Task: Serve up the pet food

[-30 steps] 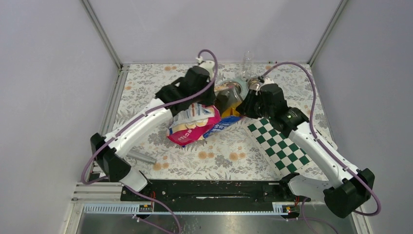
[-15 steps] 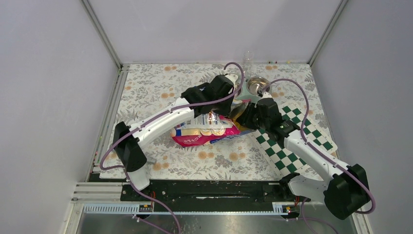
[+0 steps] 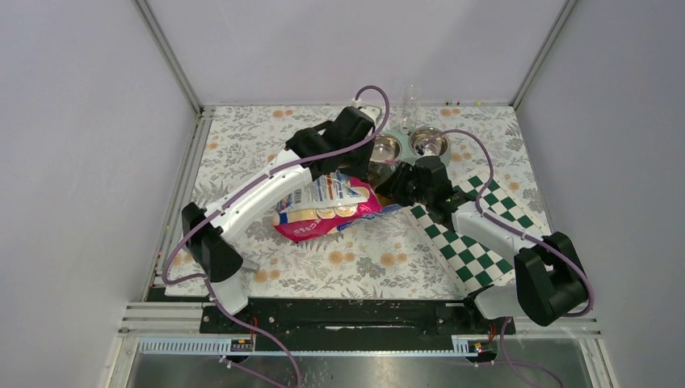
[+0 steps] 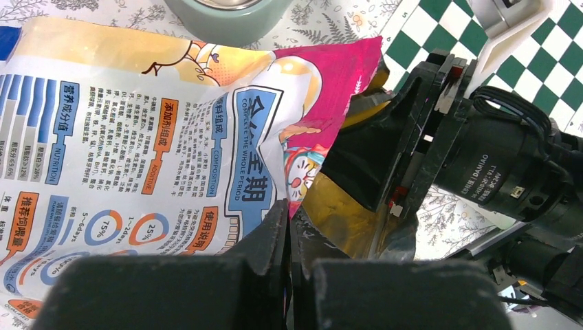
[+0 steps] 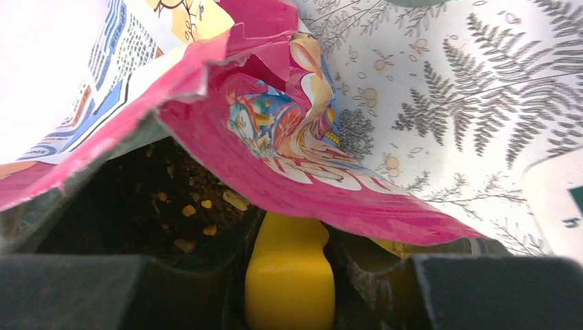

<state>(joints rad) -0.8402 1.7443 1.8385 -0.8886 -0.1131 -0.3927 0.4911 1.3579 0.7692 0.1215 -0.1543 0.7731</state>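
The printed food bag (image 3: pixel 323 206) lies on its side mid-table, mouth facing right. My left gripper (image 3: pixel 365 166) is shut on the bag's upper mouth edge (image 4: pixel 302 199) and holds it lifted open. My right gripper (image 3: pixel 396 184) is shut on the yellow-orange scoop handle (image 5: pixel 289 271) and reaches into the bag's mouth; the scoop's bowl is hidden under the magenta flap (image 5: pixel 323 185). Brown and tan kibble (image 5: pixel 185 206) lies loose in the dark inside of the bag. In the left wrist view the right gripper (image 4: pixel 412 137) sits at the open gold-lined mouth.
A double steel pet bowl (image 3: pixel 408 145) stands behind the bag; its grey-green base shows in the left wrist view (image 4: pixel 227 17). A clear cup (image 3: pixel 411 97) stands at the back. A green checkered mat (image 3: pixel 476 234) lies right. A grey cylinder (image 3: pixel 242 263) lies front left.
The left arm has swung back left a little with the bag's edge. The right arm has stretched forward and low, its gripper pushed with the scoop into the bag's mouth. The bowls are uncovered.
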